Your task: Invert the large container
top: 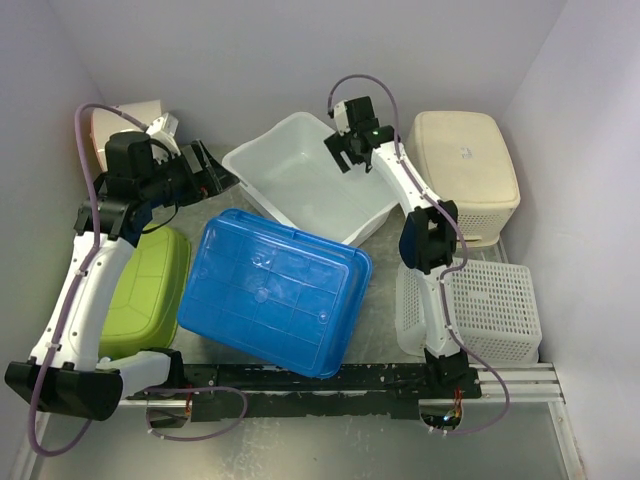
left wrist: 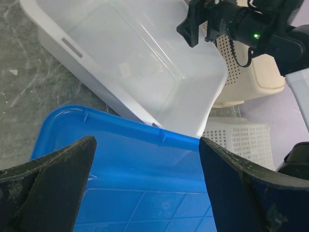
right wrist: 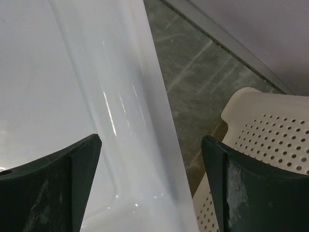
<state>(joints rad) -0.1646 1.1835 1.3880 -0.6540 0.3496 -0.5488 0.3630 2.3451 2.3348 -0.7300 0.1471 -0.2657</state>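
The blue container [top: 272, 295], the largest one here, lies bottom up in the middle of the table, its ribbed base showing. Its far rim [left wrist: 145, 130] shows in the lower half of the left wrist view. Behind it a white tub [top: 300, 185] stands open side up, its near corner against the blue one. My left gripper [top: 215, 175] hangs open at the back left, and the blue rim shows between its fingertips [left wrist: 147, 164]. My right gripper [top: 345, 150] is open over the white tub's right wall [right wrist: 140, 121], one finger inside it and one outside, holding nothing.
A cream perforated basket [top: 465, 170] lies bottom up at the back right, close to my right finger [right wrist: 251, 188]. A white perforated basket [top: 490, 310] stands front right. A green tub [top: 145, 290] lies bottom up at the left, with a beige item [top: 130, 115] behind it. Walls close in on three sides.
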